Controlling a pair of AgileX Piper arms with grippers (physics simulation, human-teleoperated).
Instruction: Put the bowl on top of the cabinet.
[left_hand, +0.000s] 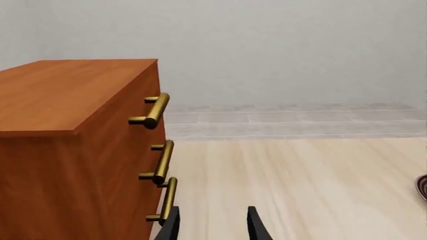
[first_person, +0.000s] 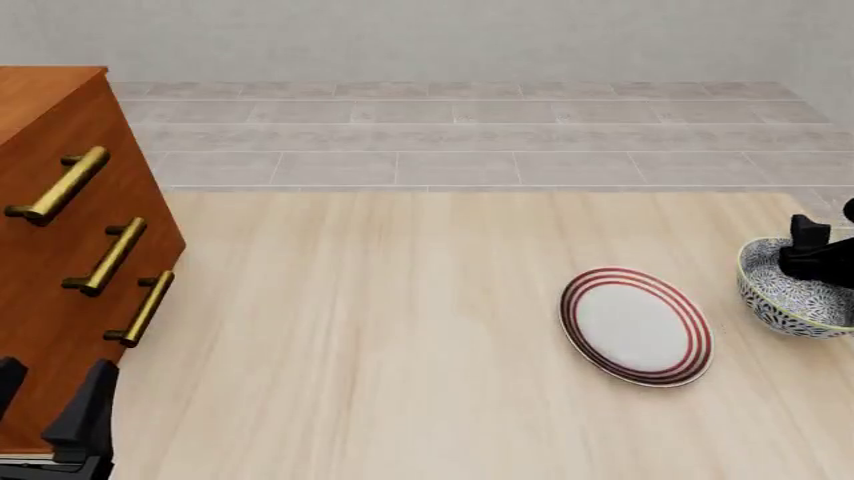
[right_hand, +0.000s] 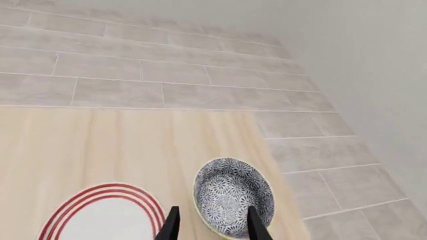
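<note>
Right fingers (right_hand: 209, 226) spread apart, one tip over the bowl (right_hand: 233, 196), which sits on the counter (first_person: 400, 330) under them, close beside the red-ringed plate (first_person: 635, 325). Left fingers (left_hand: 211, 225) parted, holding nothing, just beside the cabinet (left_hand: 67, 150) near its lowest handle (left_hand: 167, 200).

Blue floral bowl (first_person: 787, 295), reddish-brown cabinet (first_person: 60, 280), white plate (first_person: 635, 326) with red rings
</note>
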